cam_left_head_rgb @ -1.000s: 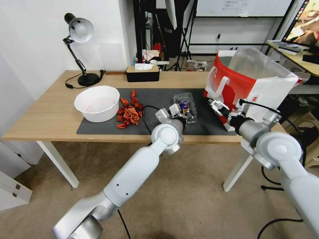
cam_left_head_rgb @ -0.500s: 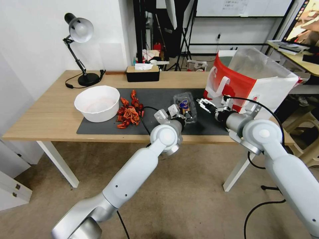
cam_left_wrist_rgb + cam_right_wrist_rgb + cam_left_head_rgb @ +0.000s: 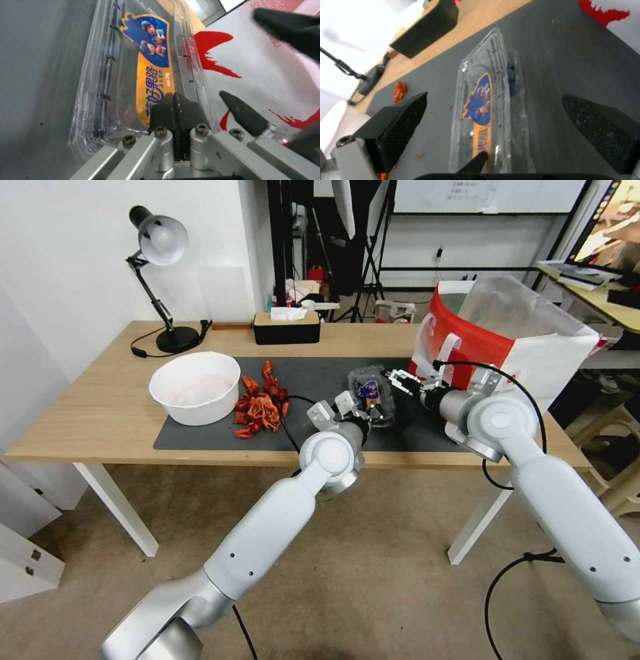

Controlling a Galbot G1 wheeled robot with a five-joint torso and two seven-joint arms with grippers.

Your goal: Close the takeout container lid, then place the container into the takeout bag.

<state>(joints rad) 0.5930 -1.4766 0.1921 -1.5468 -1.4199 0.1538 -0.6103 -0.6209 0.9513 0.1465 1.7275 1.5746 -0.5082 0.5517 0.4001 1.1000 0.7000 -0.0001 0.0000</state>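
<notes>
Blueberry clamshell (image 3: 371, 395): on dark mat (image 3: 320, 373), near counter's front edge, beside takeout bag (image 3: 507, 353); labelled lid (image 3: 155, 75) up.
Left end effector (image 3: 365, 413): fingers pinched together at container's near rim.
Right end effector (image 3: 398, 379): spread wide, empty; has swung from bag side to just beside the container, so pickup looks imminent.

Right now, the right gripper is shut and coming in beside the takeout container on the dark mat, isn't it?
Not quite: the right gripper is open, not shut. The right wrist view shows its fingers spread wide either side of the takeout container, which does sit on the dark mat.
</notes>
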